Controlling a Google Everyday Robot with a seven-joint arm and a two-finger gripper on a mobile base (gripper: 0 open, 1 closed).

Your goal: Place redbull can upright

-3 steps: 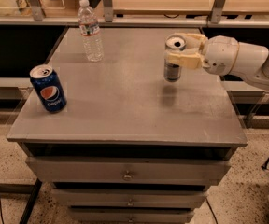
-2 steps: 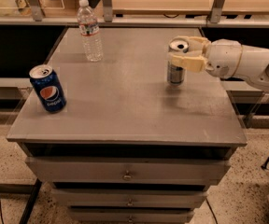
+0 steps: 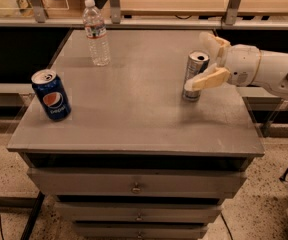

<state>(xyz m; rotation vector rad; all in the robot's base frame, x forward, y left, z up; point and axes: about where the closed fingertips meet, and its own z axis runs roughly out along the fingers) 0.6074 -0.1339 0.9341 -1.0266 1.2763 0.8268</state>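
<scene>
The redbull can (image 3: 193, 68), slim and silver with an open silver top, stands upright on the grey table (image 3: 134, 109) at its right side. My gripper (image 3: 196, 60) reaches in from the right, its cream fingers spread on either side of the can. One finger (image 3: 210, 41) sits behind and above the can's top, apart from it. The other finger (image 3: 205, 79) crosses in front of the can's lower half. The gripper is open; whether the near finger still touches the can cannot be told.
A dark blue Pepsi can (image 3: 51, 95) stands upright near the table's left edge. A clear water bottle (image 3: 96, 32) stands at the back left. Drawers (image 3: 136, 187) front the cabinet below. A shelf rail (image 3: 159, 21) runs behind the table.
The can went from held in the shut fingers just above the table to standing on it. The fingers have spread apart and let it go.
</scene>
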